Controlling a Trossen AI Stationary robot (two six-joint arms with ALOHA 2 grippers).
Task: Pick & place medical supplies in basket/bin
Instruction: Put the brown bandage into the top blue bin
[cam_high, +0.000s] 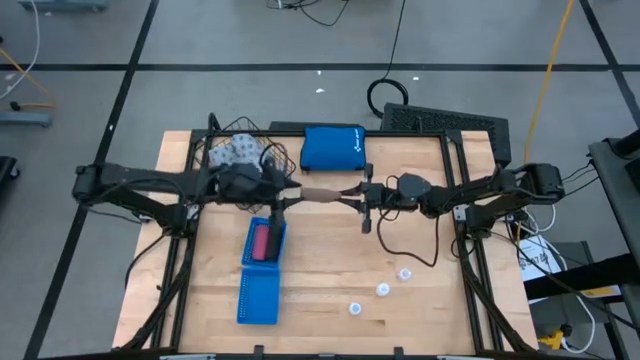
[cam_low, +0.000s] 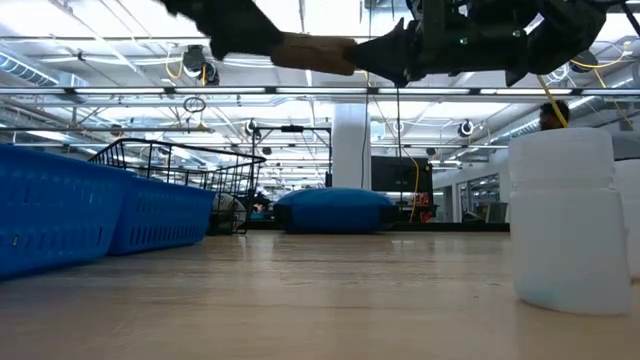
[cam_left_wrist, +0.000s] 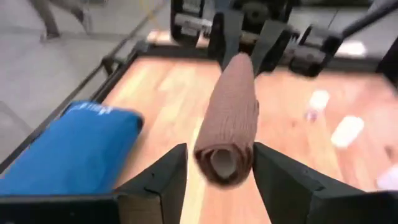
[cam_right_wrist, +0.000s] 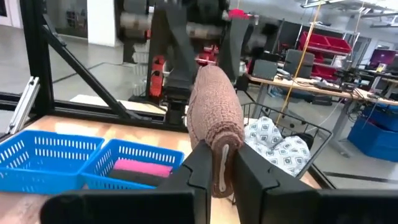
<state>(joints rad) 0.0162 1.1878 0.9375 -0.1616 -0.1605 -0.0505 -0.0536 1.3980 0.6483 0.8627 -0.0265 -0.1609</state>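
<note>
Only the right (cam_high: 352, 196) gripper pinches the brown roll (cam_high: 318, 194) mid-handover above the worktop's middle; the left has let go.

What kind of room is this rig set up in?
Probably a robotics lab or workshop: a wooden table inside a dark metal frame, exposed ceiling pipework and strip lights, and workbenches with red bins behind.

Both grippers meet mid-table, the brown roll (cam_high: 322, 193) spanning the gap between them above bare wood. The blue pouch (cam_high: 333, 147) and wire basket (cam_high: 212, 152) crowd the far edge; the blue tray (cam_high: 259, 290) lies just below.
</note>
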